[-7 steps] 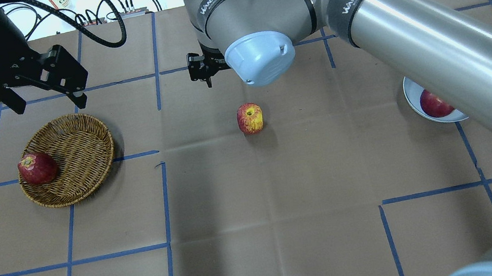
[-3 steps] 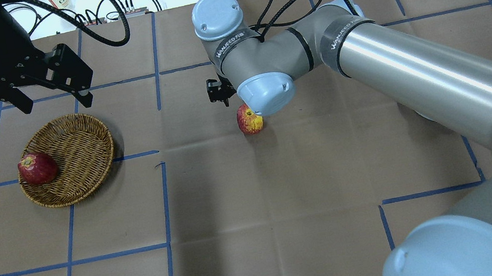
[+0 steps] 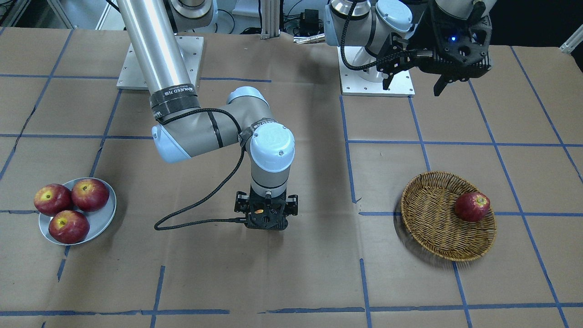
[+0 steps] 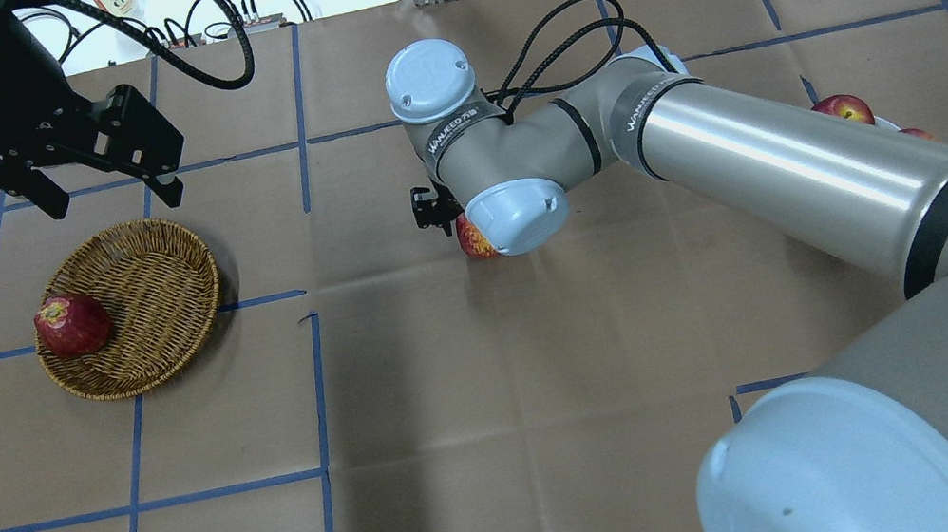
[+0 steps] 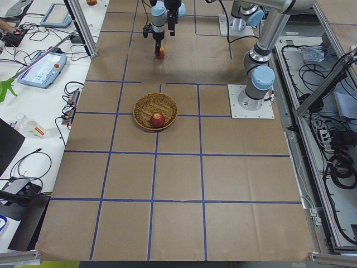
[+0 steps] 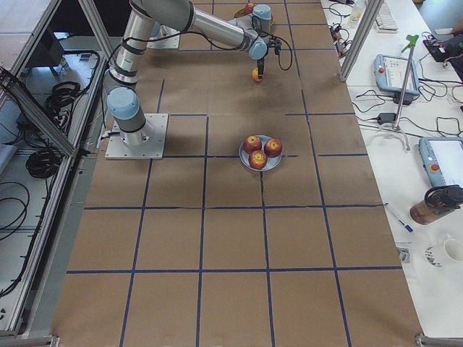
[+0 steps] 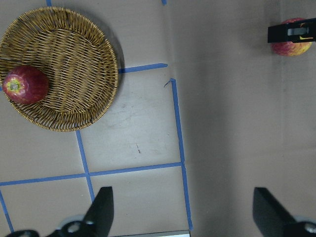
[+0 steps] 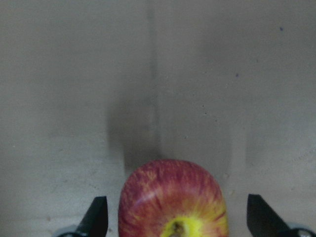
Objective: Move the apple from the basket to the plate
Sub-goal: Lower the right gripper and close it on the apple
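The streaky red apple [image 8: 173, 202] with a yellow stem patch sits on the table's middle, outside the basket; it also shows in the overhead view [image 4: 467, 244]. My right gripper [image 3: 266, 226] is open and lowered over it, one fingertip [image 8: 98, 215] on each side, apart from the skin. The wicker basket [image 4: 149, 282] lies at the left and holds one dark red apple [image 4: 71, 324]. My left gripper [image 4: 113, 199] is open and empty, high beyond the basket's far rim. The plate [image 3: 101, 218] is far to the right arm's side.
Three dark red apples [image 3: 73, 205] fill the plate. The right arm's forearm [image 4: 785, 166] stretches across the table and hides most of the plate from overhead. Blue tape lines grid the brown paper cover. A black cable [image 3: 200, 205] loops from the right wrist.
My right arm has swung down and toward the streaky apple; its open gripper now straddles it instead of hanging beyond it. The left gripper has barely shifted.
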Available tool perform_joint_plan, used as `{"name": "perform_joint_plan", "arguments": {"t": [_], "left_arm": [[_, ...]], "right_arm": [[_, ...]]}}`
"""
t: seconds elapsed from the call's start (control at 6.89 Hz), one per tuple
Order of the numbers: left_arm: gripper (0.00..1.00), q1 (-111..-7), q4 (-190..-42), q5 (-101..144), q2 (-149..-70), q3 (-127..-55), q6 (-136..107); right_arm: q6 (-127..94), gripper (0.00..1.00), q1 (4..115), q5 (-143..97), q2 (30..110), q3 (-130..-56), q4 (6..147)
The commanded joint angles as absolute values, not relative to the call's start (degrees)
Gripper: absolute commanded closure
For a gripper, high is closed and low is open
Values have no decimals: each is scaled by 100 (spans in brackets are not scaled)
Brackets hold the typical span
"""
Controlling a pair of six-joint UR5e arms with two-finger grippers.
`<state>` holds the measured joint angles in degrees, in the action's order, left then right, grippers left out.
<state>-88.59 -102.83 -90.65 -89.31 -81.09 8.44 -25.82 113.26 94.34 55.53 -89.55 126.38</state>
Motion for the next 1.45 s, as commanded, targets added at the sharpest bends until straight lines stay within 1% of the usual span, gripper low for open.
{"name": "perform_joint_plan", "arguments": {"t": [0.0,0.15,0.29,0.44,0.58,0.87,1.16,1.31], "left_arm": [[1,-8859,-10292,-9070,-8904,-8130,844],[1,-8859,-10292,-9070,-8921,-8130,844],[1,-8859,-10292,-9070,-8921,-8130,844],[1,-8859,-10292,-9070,-8947,-8112,844],[1,-8859,-10292,-9070,-8930,-8121,844],[1,-8859,-10292,-9070,-8938,-8112,853],[1,-8859,-10292,-9070,-8930,-8112,852],[1,-8859,-10292,-9070,-8930,-8121,853]], "right_arm": [[-2593,0,11355,9396,5519,-9017,12656],[-2601,1,11364,9396,5520,-9018,12682],[-2610,23,11356,9404,5511,-9018,12674],[-2610,34,11355,9439,5519,-8991,12683],[-2610,37,11355,9448,5546,-8948,12683],[-2602,37,11303,9466,5895,-8738,12509],[-2192,37,10928,9457,6825,-8622,11352],[-1501,37,10429,9448,7229,-8726,11042]]}}
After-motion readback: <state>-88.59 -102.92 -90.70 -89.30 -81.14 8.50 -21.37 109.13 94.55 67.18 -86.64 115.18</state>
